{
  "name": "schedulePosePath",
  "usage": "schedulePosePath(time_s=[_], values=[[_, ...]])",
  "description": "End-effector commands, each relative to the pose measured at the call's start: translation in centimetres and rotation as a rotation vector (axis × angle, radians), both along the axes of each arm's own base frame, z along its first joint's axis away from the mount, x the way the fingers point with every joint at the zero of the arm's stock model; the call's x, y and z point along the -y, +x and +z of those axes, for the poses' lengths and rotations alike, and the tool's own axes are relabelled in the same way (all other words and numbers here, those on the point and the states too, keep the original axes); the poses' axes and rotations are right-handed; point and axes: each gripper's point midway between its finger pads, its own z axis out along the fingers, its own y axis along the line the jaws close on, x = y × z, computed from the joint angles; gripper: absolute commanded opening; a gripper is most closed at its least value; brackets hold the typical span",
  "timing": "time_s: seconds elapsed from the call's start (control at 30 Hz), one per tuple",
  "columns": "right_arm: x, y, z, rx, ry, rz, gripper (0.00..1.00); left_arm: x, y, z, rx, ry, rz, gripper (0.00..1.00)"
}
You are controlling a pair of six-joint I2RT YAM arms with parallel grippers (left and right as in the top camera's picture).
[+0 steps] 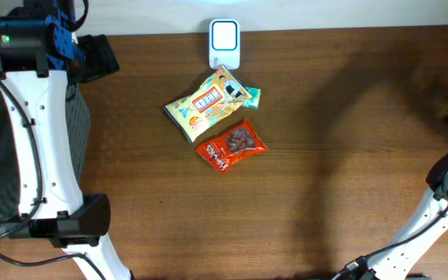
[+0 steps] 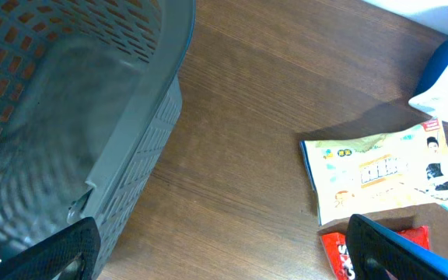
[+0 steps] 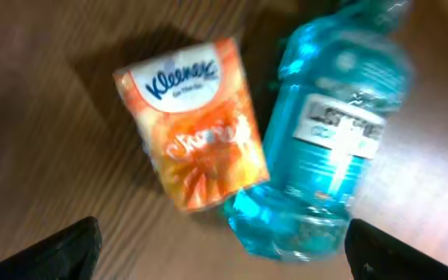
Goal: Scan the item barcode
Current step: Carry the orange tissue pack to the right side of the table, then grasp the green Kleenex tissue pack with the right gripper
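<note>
Right gripper point(image 3: 224, 260): released. Its two dark fingers point(image 3: 61, 250) spread to the bottom corners of the wrist view, with nothing between them and nothing touched. Below it you have a tissue pack point(image 3: 197, 124): soft film, blocky, orange with a white top band. It lies against a bottle point(image 3: 325, 148) of clear blue plastic, rounded, with a pale label. The two touch along one side. This view is blurred and the label print is not legible. Both rest on the brown wood-grain worktop point(image 3: 29, 117). The overhead shows you neither item, only the right arm at the right edge.

Left gripper point(image 2: 224, 260): also released, fingers wide, empty, hanging over bare wood. On one side is a basket point(image 2: 92, 117): grey plastic, walls perforated in a grid. On the other is a yellow pack point(image 2: 379, 175), a flat glossy pouch, and a red pack point(image 2: 334, 250) partly hidden behind a finger.

The overhead gives you the layout. The scanner point(image 1: 224, 44), a white rounded box with blue trim, stands at the middle of the far edge. The yellow pack lies tilted just in front of it. The red pack touches the yellow pack's near side. The basket sits at the left edge, under the left arm.
</note>
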Motion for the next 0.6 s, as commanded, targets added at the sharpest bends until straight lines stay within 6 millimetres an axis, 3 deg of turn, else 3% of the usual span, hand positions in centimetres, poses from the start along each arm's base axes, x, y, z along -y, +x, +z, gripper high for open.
schedulePosePath(time_s=[0.0, 0.03, 0.07, 0.13, 0.17, 0.2, 0.33, 0.43, 0.5, 0.57], values=[[-2.3, 3.4, 13.2, 0.336, -0.070, 0.048, 0.98, -0.1, -0.4, 0.8, 0.022, 0.002, -0.002, 0.99], [-6.7, 6.3, 15.3, 0.497, 0.081, 0.167, 0.98, -0.1, -0.4, 0.8, 0.022, 0.002, -0.002, 0.99], [-10.7, 8.8, 15.9, 0.598, 0.227, 0.294, 0.98, -0.1, -0.4, 0.8, 0.022, 0.002, -0.002, 0.99], [-19.0, 13.0, 15.0, 0.673, 0.454, 0.530, 0.98, -0.1, -0.4, 0.8, 0.022, 0.002, -0.002, 0.99], [-23.2, 14.5, 13.7, 0.643, 0.499, 0.687, 0.98, -0.1, -0.4, 0.8, 0.022, 0.002, -0.002, 0.99], [-25.7, 15.1, 12.6, 0.610, 0.518, 0.774, 0.99, -0.1, -0.4, 0.8, 0.022, 0.002, -0.002, 0.99], [-44.1, 17.5, 5.8, 0.471, 0.632, 1.179, 0.99, -0.1, -0.4, 0.8, 0.022, 0.002, -0.002, 0.99], [-52.3, 17.9, 1.6, 0.396, 0.523, 1.355, 0.98, -0.1, -0.4, 0.8, 0.022, 0.002, -0.002, 0.99], [-57.8, 17.8, 0.2, 0.415, 0.504, 1.463, 0.99, -0.1, -0.4, 0.8, 0.022, 0.002, -0.002, 0.99], [-60.4, 17.9, -0.7, 0.438, 0.500, 1.511, 0.99, -0.1, -0.4, 0.8, 0.022, 0.002, -0.002, 0.99]])
